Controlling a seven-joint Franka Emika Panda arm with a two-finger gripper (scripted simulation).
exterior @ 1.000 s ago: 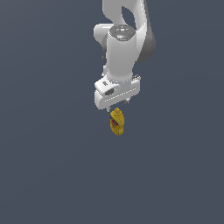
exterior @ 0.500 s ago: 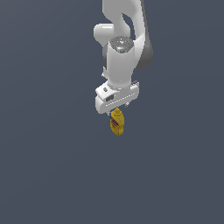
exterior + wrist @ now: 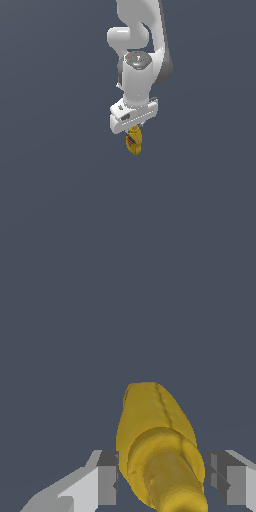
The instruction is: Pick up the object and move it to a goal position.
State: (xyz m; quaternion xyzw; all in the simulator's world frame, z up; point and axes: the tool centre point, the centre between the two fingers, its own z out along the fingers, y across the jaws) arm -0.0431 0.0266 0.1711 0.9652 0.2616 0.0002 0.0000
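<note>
The bottle still stands below the gripper, its cap end up between the jaws. The wrist view shows a fingertip on either side with gaps, so I cannot tell whether they pinch it. Centred like this, it should carry without swinging.

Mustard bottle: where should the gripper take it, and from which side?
Grip the yellow mustard bottle across its body just below the ridged cap, coming straight down over the cap end. In the wrist view its long axis runs away from the camera, with a finger on each side and gaps showing. The body looks narrower than the open gripper, so a centred pinch should fit.
</note>
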